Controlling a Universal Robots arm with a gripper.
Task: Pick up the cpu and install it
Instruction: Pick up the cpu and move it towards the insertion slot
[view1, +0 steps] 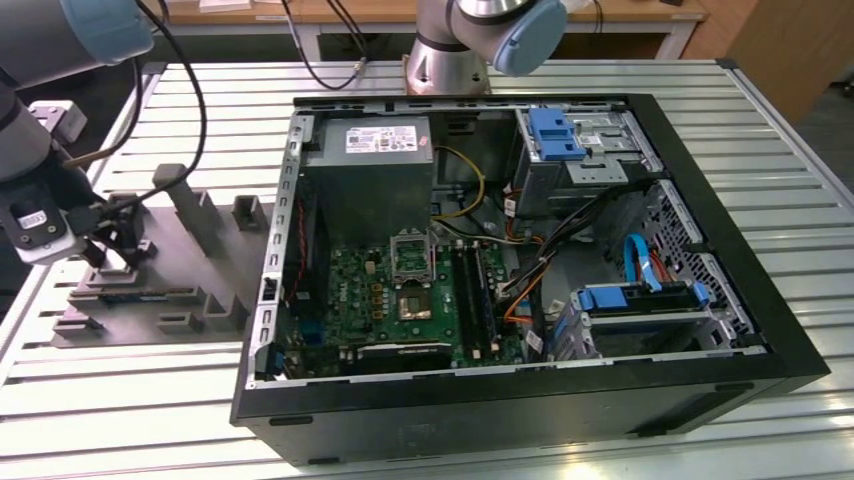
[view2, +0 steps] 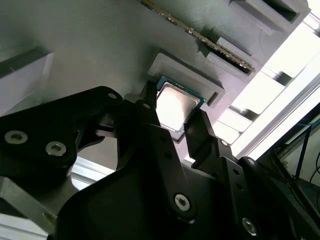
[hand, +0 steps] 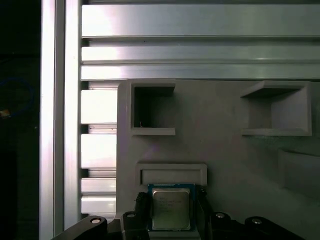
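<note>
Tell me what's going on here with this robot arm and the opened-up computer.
A robot arm is working on fitting a processor into the open black desktop computer case. Its gripper is down at the small flat silvery square cpu, which lies in a recess of the grey moulded fixture plate, beside the case on the exterior view's left. The cpu is not yet at the green circuit board inside the case.

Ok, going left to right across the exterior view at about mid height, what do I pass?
The gripper down at the grey fixture plate → the computer case's near side wall → the green circuit board → the blue drive bracket → the case's black far rim.
</note>
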